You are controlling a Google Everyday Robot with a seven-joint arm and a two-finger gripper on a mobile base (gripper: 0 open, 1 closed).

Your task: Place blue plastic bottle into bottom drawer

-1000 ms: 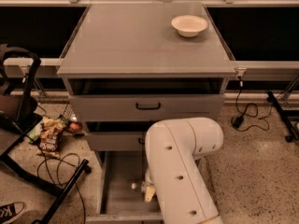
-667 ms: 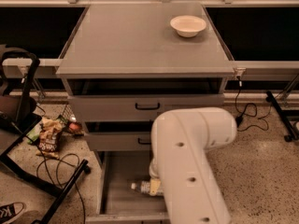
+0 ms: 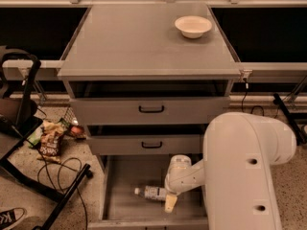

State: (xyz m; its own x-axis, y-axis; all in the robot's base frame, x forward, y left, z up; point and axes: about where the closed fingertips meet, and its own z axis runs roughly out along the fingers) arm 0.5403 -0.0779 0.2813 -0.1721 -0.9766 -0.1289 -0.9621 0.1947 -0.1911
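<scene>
Bottle (image 3: 152, 193) lies flat on the bottom drawer (image 3: 123, 174) floor, long axis left-right, cap pointing left. Gripper (image 3: 169, 204) hangs inside the drawer at the bottle's right end, touching or just beside it. It is open, not gripping the bottle.

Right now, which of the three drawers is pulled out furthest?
The bottom drawer, the lowest one: its tray alone shows its floor, where the bottle lies flat with the gripper at its base end.
</scene>
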